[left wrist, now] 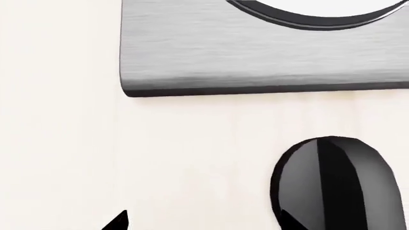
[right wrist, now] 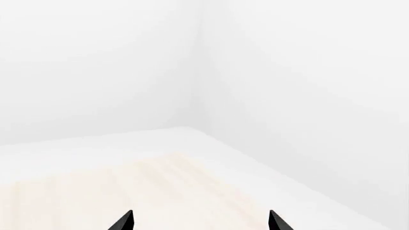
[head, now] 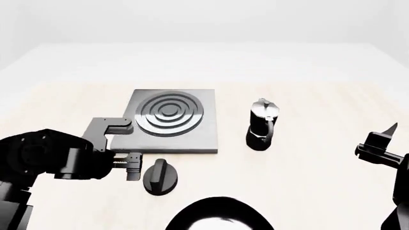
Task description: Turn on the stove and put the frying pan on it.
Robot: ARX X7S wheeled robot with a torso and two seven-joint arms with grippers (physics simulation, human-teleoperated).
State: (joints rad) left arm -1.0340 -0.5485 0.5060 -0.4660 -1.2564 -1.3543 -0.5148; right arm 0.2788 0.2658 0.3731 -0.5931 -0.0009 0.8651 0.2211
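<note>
The stove (head: 191, 136) is a flat grey square plate with a ringed burner (head: 169, 114) at mid-table. Its near edge shows in the left wrist view (left wrist: 255, 57). The small black round knob (head: 160, 176) lies in front of the plate. My left gripper (head: 134, 166) is open just left of the knob. In the left wrist view the gripper (left wrist: 203, 223) has one fingertip beside the knob (left wrist: 332, 182). The frying pan (head: 221, 203) shows only as a black rim with a pale inside at the bottom edge; its handle is out of view. My right gripper (head: 383, 138) is open and empty at the far right.
A tall black moka pot (head: 262, 124) stands to the right of the stove plate. The pale wooden table (head: 319, 182) runs back to white walls. The right wrist view shows my right gripper (right wrist: 201, 221) over the table's corner (right wrist: 185, 143).
</note>
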